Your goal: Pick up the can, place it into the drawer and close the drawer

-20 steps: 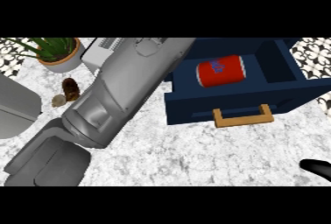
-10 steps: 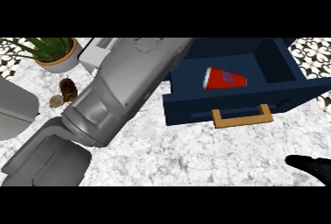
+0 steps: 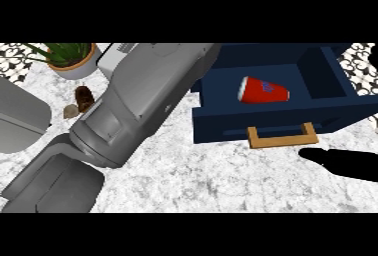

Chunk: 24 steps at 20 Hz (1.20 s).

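Observation:
The red can lies on its side inside the open navy drawer, in its wide left compartment. A tan wooden handle sits on the drawer's front. My right hand shows as a black shape at the lower right, just below and right of the handle, fingers stretched left and holding nothing. My left forearm crosses the view from the lower left up to the top centre. It covers the drawer's left edge, and its hand lies beyond the top of the view.
A potted plant stands at the back left, with small brown items on the marble counter nearby. A grey rounded object sits at the left edge. A pale appliance shows behind the forearm.
My right hand has come up and left from the lower right corner toward the drawer's handle. The can has turned inside the drawer.

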Available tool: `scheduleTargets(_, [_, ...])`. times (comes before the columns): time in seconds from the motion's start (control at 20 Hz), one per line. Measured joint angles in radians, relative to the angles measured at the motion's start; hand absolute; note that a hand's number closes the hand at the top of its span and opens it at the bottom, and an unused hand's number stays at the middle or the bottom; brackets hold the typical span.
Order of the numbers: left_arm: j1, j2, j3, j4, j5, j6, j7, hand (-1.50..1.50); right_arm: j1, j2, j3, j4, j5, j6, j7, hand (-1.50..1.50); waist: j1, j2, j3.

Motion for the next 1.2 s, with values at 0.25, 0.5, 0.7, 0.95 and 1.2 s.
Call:
scheduleTargets(0.25, [-0.023, 0.000, -0.003, 0.024, 0.000, -0.001, -0.009, -1.50, -0.055, -0.007, 0.094, 0.125, 0.169, -0.041, -0.050, -1.50, 0.023, -0.004, 0.000])
scheduleTargets(0.5, [-0.029, 0.001, -0.013, 0.041, -0.013, -0.009, -0.004, -1.50, -0.112, 0.014, 0.186, 0.300, 0.329, -0.104, -0.093, -1.50, 0.049, -0.010, 0.000])
scheduleTargets(0.7, [-0.016, 0.008, -0.003, 0.029, -0.017, -0.029, -0.002, -1.50, -0.159, 0.012, 0.213, 0.451, 0.427, -0.153, -0.131, -1.50, 0.067, -0.017, -0.001])
scheduleTargets(0.95, [0.000, 0.039, 0.017, 0.020, -0.022, -0.053, 0.002, -1.50, -0.230, 0.058, 0.242, 0.664, 0.530, -0.270, -0.190, -1.50, 0.080, -0.019, -0.001])
scheduleTargets(1.2, [0.020, 0.077, 0.019, -0.020, -0.036, -0.064, 0.028, -1.50, -0.347, 0.100, 0.221, 0.906, 0.597, -0.385, -0.229, -1.50, 0.102, -0.023, -0.001])
